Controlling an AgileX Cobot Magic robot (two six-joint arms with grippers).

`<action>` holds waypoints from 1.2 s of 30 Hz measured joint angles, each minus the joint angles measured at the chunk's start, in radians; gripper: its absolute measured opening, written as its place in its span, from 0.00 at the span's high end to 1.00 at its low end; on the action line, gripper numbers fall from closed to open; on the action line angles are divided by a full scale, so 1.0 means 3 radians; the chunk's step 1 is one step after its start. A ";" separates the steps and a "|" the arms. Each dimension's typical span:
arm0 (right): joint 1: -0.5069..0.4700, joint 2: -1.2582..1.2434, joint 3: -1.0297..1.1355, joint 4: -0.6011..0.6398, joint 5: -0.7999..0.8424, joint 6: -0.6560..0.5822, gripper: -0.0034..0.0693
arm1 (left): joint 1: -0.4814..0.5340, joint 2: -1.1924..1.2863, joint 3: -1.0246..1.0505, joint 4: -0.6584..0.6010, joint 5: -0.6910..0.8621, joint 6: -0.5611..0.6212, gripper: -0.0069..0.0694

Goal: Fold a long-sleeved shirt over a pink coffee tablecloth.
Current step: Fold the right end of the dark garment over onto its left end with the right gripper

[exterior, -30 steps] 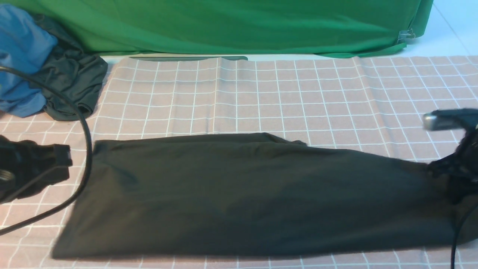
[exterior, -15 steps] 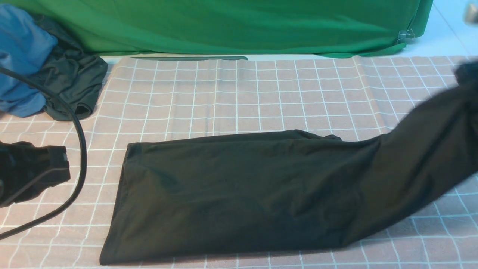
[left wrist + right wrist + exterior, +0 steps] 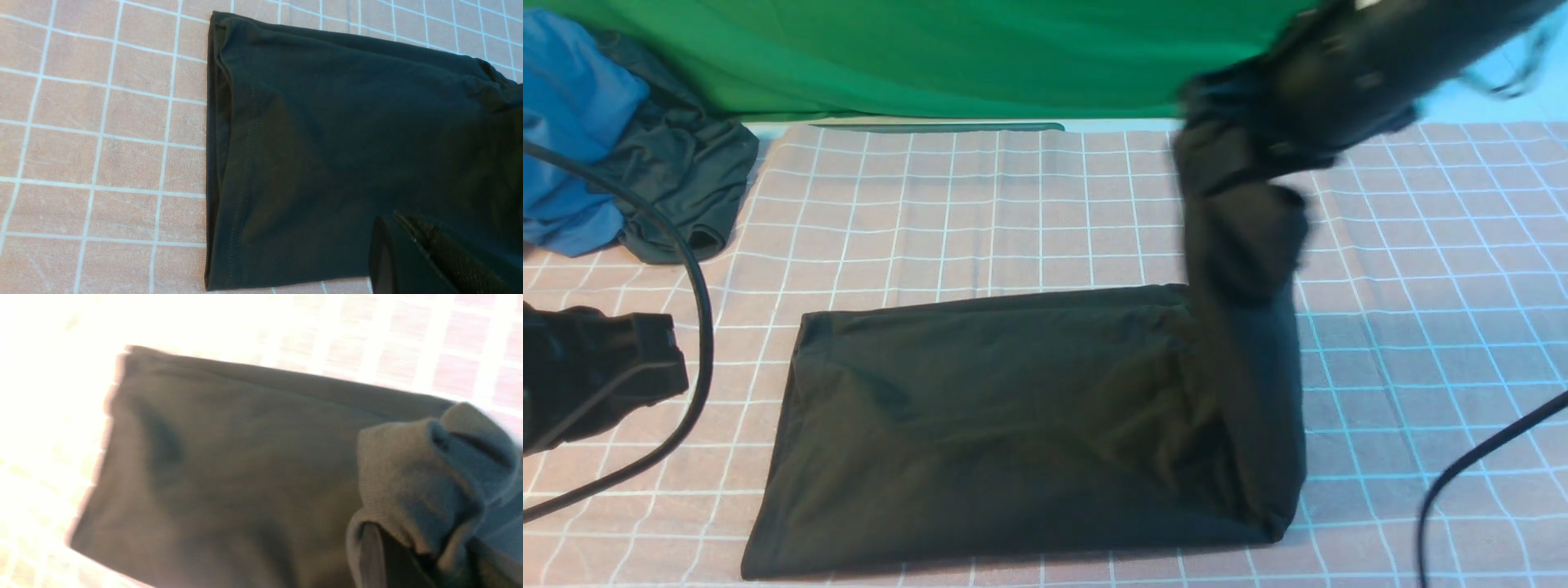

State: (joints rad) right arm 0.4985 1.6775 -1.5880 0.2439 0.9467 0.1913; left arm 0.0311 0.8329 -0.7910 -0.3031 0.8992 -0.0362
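Note:
The long-sleeved shirt [image 3: 996, 425] lies as a black band across the pink coffee tablecloth [image 3: 1013, 212]; no print or label shows. Its right end is lifted and hangs as a bunched column [image 3: 1241, 245] from my right gripper [image 3: 1227, 143], which is shut on it, high above the shirt's right part. In the right wrist view the bunched cloth [image 3: 425, 477] wraps round the fingers [image 3: 367, 555]. My left gripper [image 3: 645, 367] hovers off the shirt's left edge, shut on nothing. The left wrist view shows the shirt's left edge [image 3: 216, 155] and the fingertips [image 3: 384, 245] over the black fabric.
A blue garment [image 3: 564, 122] and a smaller dark grey garment [image 3: 678, 171] are piled at the back left. A green cloth [image 3: 1013, 57] hangs along the back. Black cables loop at the left [image 3: 698, 327] and at the front right [image 3: 1478, 465].
My right gripper pulled the shirt to the right, then lifted its right end and swung it up and leftward over the shirt. The left arm has hardly moved.

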 joint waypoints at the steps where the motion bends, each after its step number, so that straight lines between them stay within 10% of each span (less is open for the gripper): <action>1: 0.0068 0.0036 0.0000 0.0033 -0.0068 0.0026 0.77 | 0.0000 0.0000 0.0000 0.0000 0.0000 0.0000 0.89; 26: 0.1151 0.1134 -0.0121 0.0675 -0.1541 0.0136 0.76 | 0.0000 0.0000 0.0003 0.0000 0.0000 0.0045 0.89; 36: 0.1154 0.1318 -0.0227 0.0829 -0.1872 0.0312 0.34 | 0.0000 0.0000 0.0003 0.0000 -0.0011 0.0049 0.89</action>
State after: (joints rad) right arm 0.8447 2.0729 -1.6562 0.4928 0.3851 0.2849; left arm 0.0311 0.8329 -0.7901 -0.3031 0.8961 -0.0216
